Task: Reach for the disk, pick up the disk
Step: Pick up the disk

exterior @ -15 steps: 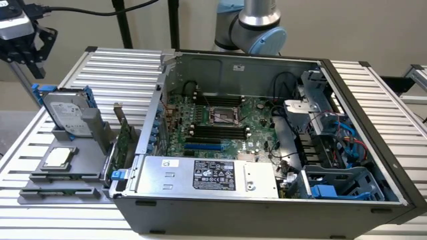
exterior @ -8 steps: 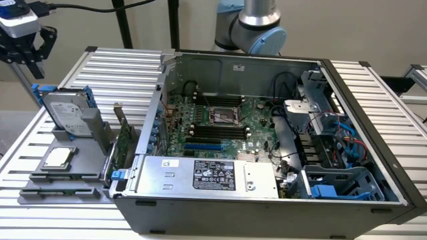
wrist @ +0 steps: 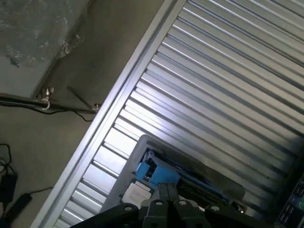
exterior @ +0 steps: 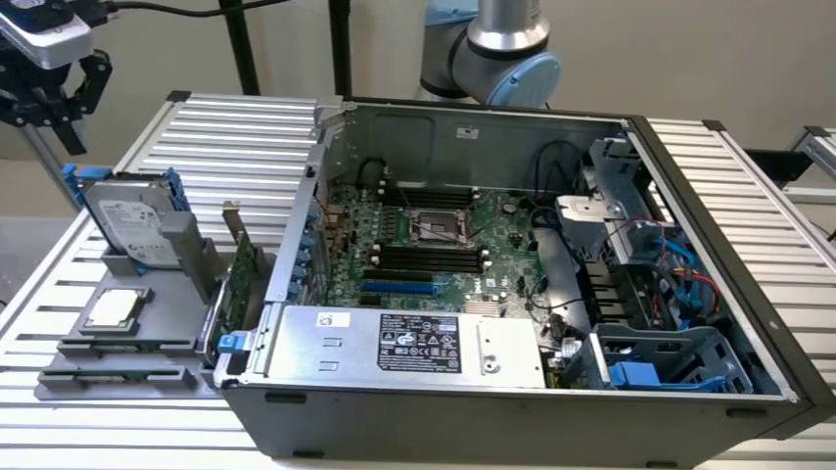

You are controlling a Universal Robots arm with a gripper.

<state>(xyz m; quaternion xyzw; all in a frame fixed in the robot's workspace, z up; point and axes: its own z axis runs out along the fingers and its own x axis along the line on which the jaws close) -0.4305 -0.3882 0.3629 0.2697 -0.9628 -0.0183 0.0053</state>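
The disk, a silver-grey hard drive with a white label and blue carrier rails, stands upright in a grey holder on the slatted table at the exterior view's left. My gripper hangs above and to the left of it, well clear, with its fingers together and nothing between them. In the wrist view the disk's blue rail lies just beyond the closed fingertips of the gripper.
An open computer case takes up the middle of the slatted table, right beside the holder. A small square CPU chip lies in front of the disk. The table's edge and the floor beyond it are close by.
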